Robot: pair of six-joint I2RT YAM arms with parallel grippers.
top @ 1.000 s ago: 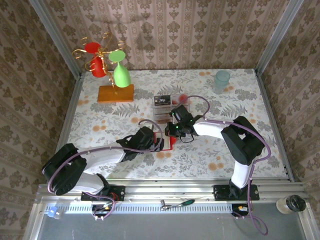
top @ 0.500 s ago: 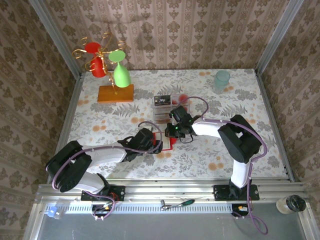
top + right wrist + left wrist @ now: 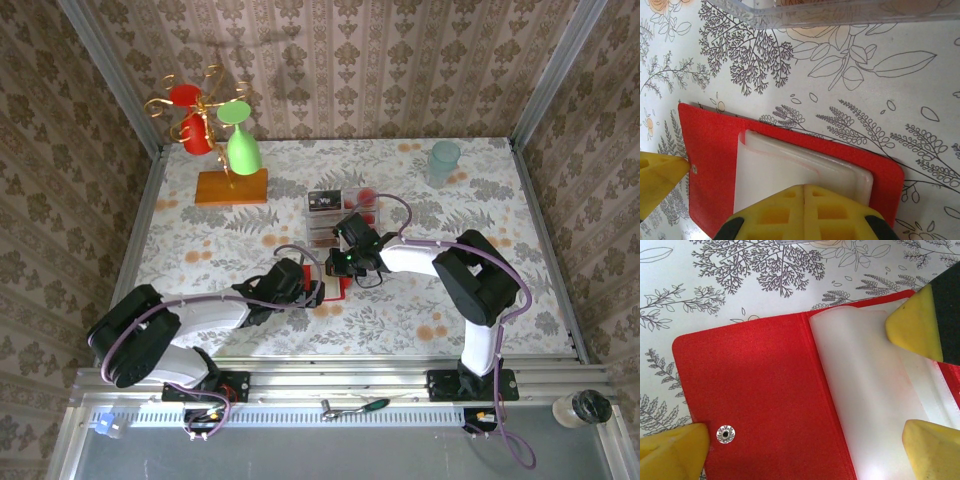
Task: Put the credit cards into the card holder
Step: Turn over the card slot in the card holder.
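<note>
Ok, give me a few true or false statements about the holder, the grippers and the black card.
1. The holder lies open on the table. True.
2. The right gripper is wide open. False: it is shut, its tips together over the holder's pale pocket.
3. The left gripper is open, one finger by the holder's snap. True.
4. The black card sits inside the holder. False: it is over at the clear tray, apart from the holder.
</note>
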